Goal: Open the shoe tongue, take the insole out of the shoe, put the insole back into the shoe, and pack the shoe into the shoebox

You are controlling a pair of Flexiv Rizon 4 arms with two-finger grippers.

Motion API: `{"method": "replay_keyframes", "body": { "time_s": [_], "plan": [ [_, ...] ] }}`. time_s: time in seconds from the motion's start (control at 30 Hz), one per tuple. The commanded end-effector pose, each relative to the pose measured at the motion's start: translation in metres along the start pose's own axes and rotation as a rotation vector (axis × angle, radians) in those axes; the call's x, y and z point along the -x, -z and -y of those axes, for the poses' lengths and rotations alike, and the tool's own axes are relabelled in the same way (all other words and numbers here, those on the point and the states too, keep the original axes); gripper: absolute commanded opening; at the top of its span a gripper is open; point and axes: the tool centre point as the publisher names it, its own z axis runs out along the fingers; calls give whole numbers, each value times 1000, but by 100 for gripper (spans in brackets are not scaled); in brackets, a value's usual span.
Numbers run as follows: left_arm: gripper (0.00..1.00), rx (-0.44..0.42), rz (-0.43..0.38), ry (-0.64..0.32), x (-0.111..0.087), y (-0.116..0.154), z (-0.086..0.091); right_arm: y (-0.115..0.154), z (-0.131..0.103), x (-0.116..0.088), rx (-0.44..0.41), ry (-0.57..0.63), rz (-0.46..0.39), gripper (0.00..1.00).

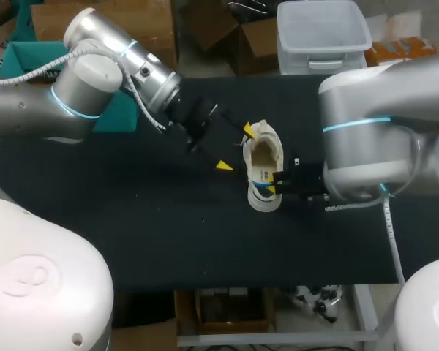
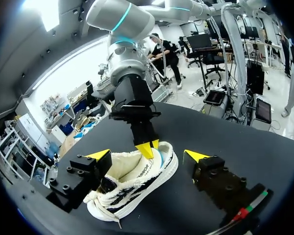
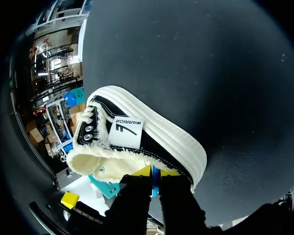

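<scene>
Table (image 1: 132, 219): black, matte, flat; filled the middle of the frame.
Shoe (image 1: 265, 172): centre-right of frame, upright on its sole. Long axis ran top to bottom of frame, laced toe end up, heel down. Black-and-cream striped canvas, fleecy cream lining, ribbed rubber sole.
Left gripper (image 1: 235, 148): just left of the shoe's toe end, fingers spread wide, holding nothing; lace end sat between them.
Right gripper (image 1: 278, 179): at the heel end, the nearer arm to the insole. Tips pinched narrow on a thin blue edge, judged to be the insole's heel.
Insole (image 2: 144, 169): inside the shoe, heel end lifted, pale with a blue heel patch; pull likely upward from the heel.
</scene>
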Motion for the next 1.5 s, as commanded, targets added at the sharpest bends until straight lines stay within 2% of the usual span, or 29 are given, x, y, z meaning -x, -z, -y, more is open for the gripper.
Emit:
{"method": "replay_keyframes", "body": {
  "time_s": [0.03,0.07,0.1,0.17,0.33,0.47,0.5,0.53,0.57,0.6,0.8,1.07,1.5],
  "plan": [
    [100,43,11,30,-8,18,16,8,11,-2,27,10,-2,0],
    [100,50,20,35,-8,20,17,10,12,-2,34,15,-4,11],
    [100,50,21,38,-9,22,18,13,14,-2,38,20,-6,26],
    [100,68,30,48,-10,25,19,17,16,-2,44,28,-7,42],
    [100,81,34,73,-14,28,20,26,18,3,52,35,-8,47],
    [100,103,44,97,-17,29,20,34,21,5,57,42,-11,42],
    [100,104,45,101,-18,30,20,36,23,4,60,50,-11,35],
    [100,109,49,109,-18,32,20,37,26,1,56,62,-10,21],
    [100,113,55,115,-18,33,20,37,29,-1,58,75,-5,2],
    [100,118,62,122,-19,35,20,37,31,-4,56,85,0,0],
    [100,128,97,156,-22,47,13,23,29,-17,14,121,15,0],
    [100,152,137,199,-28,67,0,3,16,-19,-21,123,29,0],
    [100,175,182,260,-36,87,-15,-27,5,-2,-50,115,58,0]
  ]
}}
